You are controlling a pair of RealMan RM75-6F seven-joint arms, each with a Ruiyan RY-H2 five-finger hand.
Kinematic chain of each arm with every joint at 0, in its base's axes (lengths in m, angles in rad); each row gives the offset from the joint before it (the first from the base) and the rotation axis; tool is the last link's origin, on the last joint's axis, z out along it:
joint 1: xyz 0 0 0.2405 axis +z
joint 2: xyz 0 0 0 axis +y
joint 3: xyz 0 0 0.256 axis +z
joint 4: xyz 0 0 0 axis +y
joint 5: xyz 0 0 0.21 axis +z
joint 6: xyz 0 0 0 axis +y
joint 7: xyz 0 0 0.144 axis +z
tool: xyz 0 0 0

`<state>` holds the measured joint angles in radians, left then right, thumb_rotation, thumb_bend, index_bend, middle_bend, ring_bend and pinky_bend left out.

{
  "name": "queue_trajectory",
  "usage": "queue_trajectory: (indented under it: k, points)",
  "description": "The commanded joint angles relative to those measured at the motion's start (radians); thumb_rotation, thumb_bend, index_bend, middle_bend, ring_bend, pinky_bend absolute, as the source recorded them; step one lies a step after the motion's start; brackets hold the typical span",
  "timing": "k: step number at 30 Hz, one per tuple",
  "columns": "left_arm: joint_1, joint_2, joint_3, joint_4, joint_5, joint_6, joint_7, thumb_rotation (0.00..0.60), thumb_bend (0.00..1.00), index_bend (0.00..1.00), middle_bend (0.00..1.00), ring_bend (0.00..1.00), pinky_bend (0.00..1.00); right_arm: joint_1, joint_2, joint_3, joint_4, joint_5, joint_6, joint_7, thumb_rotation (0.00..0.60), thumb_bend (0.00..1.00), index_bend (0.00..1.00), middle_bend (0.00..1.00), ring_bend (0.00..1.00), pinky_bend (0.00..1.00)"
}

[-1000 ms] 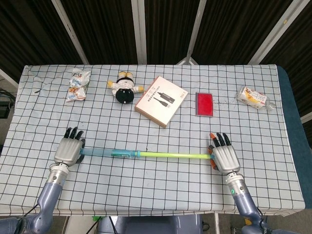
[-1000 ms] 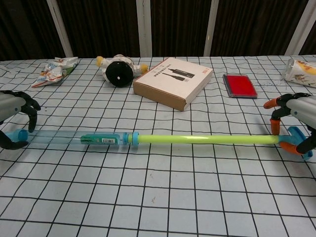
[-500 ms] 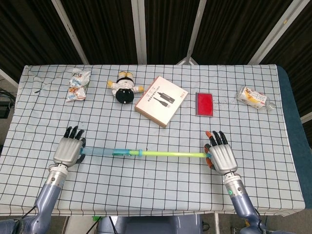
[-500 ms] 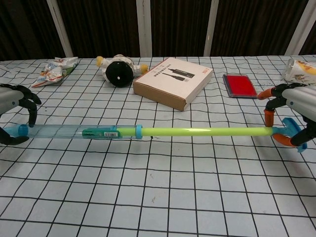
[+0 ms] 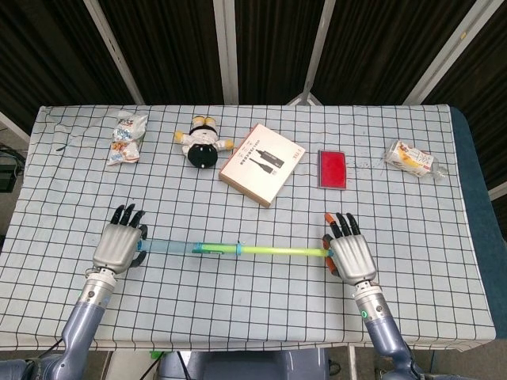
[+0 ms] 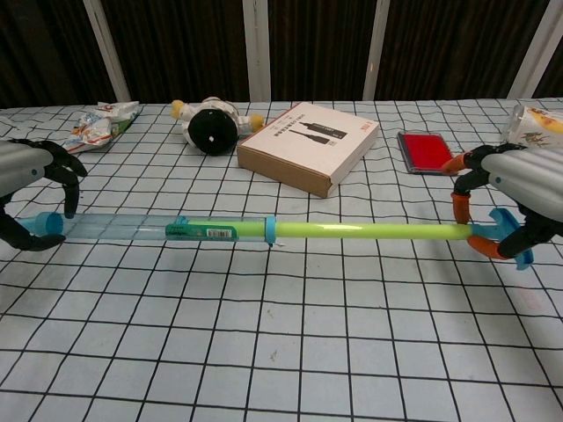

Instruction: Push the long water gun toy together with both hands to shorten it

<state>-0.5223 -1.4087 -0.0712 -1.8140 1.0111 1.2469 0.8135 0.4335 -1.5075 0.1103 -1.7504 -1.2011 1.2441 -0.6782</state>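
The water gun (image 5: 238, 249) is held up above the table's near half, a clear blue tube (image 6: 123, 229) on the left and a yellow-green rod (image 6: 369, 231) on the right. My left hand (image 5: 119, 245) curls around the tube's blue end cap (image 6: 48, 224), fingers over it and thumb under it. At the other end my right hand (image 5: 351, 257) cups the rod's end, and the blue handle (image 6: 508, 239) sits inside its orange-tipped fingers (image 6: 459, 204). In the chest view the left hand (image 6: 26, 167) and the right hand (image 6: 523, 185) stand at the frame edges.
Behind the toy lie a brown box (image 5: 261, 162), a red case (image 5: 332, 169) and a round plush doll (image 5: 203, 142). One snack packet (image 5: 127, 136) is at the far left and another packet (image 5: 412, 157) at the far right.
Both hands have moved inward toward each other. The yellow-green rod has slid further into the clear tube, and the toy is shorter than before.
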Motion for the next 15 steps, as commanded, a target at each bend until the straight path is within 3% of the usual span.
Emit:
queue_trajectory:
  k: [1, 15]
  points:
    - [-0.004, 0.006, -0.004, -0.016, -0.009, 0.004, 0.007, 0.600, 0.57, 0.56, 0.13, 0.00, 0.00, 0.006, -0.018, -0.002, -0.016, 0.008, 0.002, -0.020, 0.600, 0.45, 0.60, 0.16, 0.00, 0.00]
    - [-0.014, -0.025, 0.003, -0.014, -0.018, 0.010, 0.010, 0.600, 0.57, 0.56, 0.13, 0.00, 0.00, 0.029, -0.061, -0.003, -0.071, 0.008, 0.023, -0.101, 0.600, 0.45, 0.60, 0.16, 0.00, 0.00]
